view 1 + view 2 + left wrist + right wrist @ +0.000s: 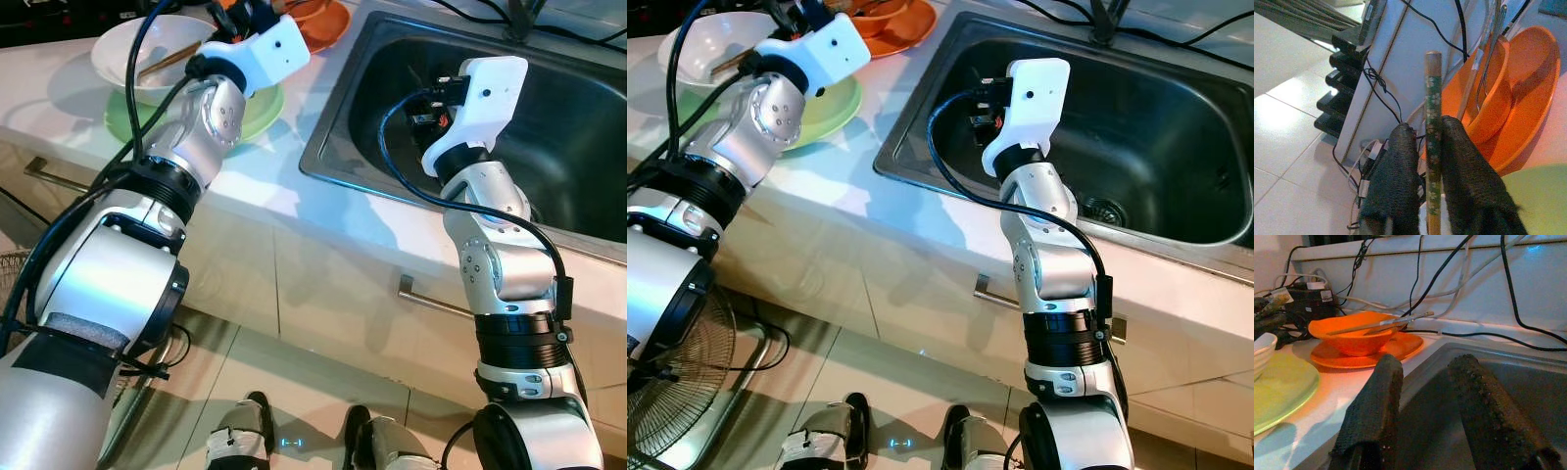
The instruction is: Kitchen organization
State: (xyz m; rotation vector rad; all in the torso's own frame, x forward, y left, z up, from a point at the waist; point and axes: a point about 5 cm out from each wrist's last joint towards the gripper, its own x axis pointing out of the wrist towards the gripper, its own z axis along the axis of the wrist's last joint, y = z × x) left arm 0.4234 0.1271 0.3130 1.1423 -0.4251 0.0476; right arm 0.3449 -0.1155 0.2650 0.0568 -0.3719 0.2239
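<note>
Left gripper [1422,161]: jaws clamp chopstick [1433,112] mid-shaft, near desk's back edge.
Chopstick: light, stiff, thin; likely twists.
Right gripper [1425,396]: jaws open over sink [578,147].

Lower end of the chopstick [1433,147] cut off at frame edge.

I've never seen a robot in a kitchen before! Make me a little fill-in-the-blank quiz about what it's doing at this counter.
1. The left gripper is shut on a wooden ____ with a green flowered band.
2. The right gripper hangs open over the metal ____.
3. The orange bowl sits on a plate of the colour ____.
4. The white bowl stands on a plate of the colour ____.

Missing words: chopstick; sink; orange; green
</note>
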